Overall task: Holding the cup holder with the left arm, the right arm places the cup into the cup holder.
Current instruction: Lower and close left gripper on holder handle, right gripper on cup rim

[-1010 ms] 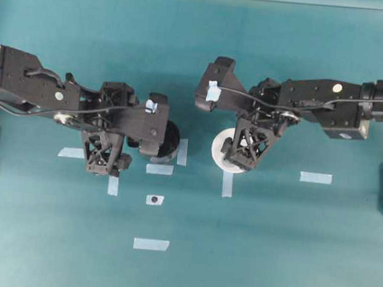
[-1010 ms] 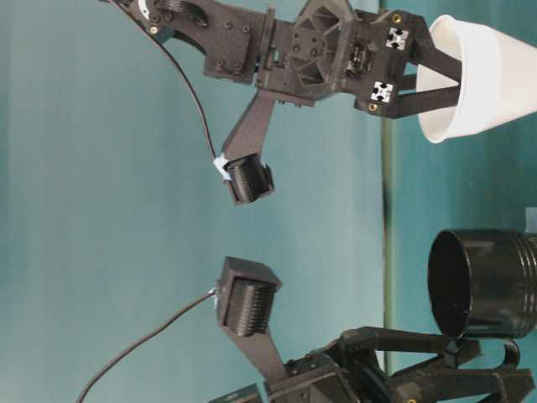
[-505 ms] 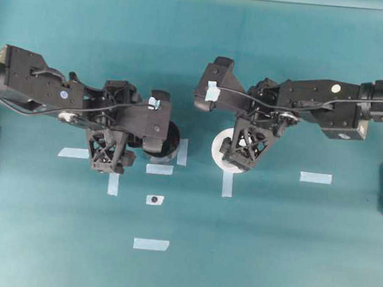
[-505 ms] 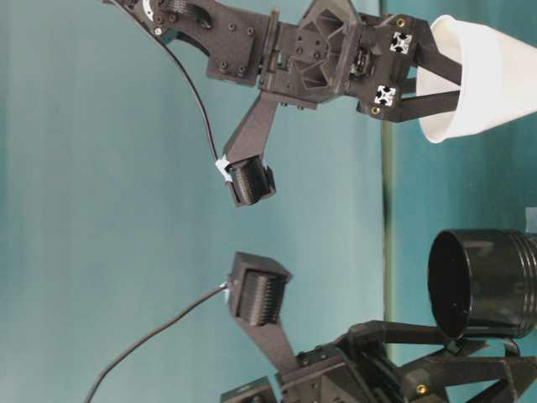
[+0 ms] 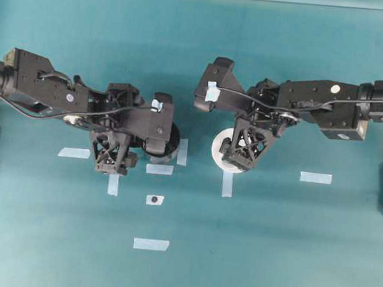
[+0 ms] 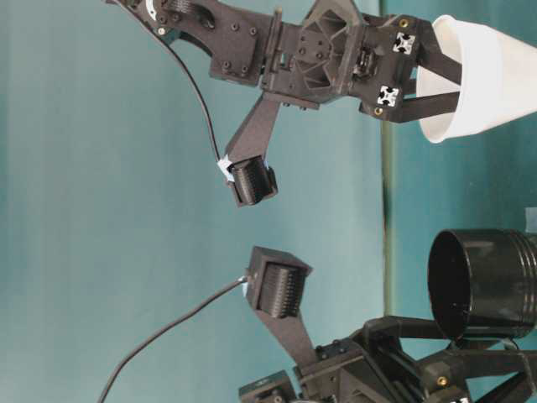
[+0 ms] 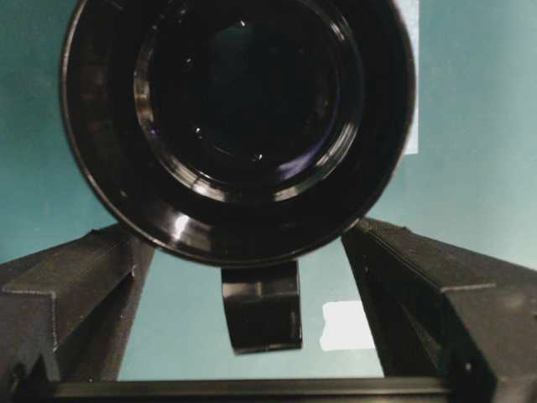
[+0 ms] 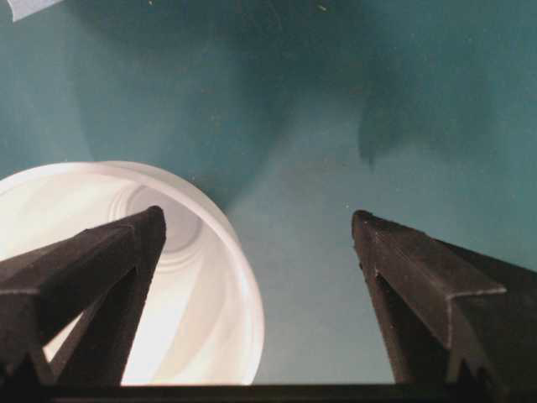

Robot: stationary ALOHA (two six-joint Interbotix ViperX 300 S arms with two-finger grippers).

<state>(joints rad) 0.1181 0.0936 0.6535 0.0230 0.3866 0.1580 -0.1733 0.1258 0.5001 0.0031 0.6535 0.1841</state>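
The holder (image 7: 239, 126) sits upright on the mat with its stubby handle (image 7: 262, 306) pointing back at the left gripper (image 7: 252, 277), so it's right between the two spread fingers (image 7: 71, 285) but nothing is touching it yet, there's clear mat on both sides of the rim. So this is still the approach step: left jaws wide open, empty, lined up around the holder. Next move, I'd guess, is to close in on the body without knocking that handle, since glossy black plastic probably slips. The cup (image 8: 159, 277) stands well apart from the holder, over on the right arm's side, mouth up. The right gripper (image 8: 260, 260) is also wide open and holding nothing, but it's off-centre: one finger (image 8: 101, 269) hangs over the cup's mouth, the other is out over bare mat, so closing would pinch the cup by its wall.
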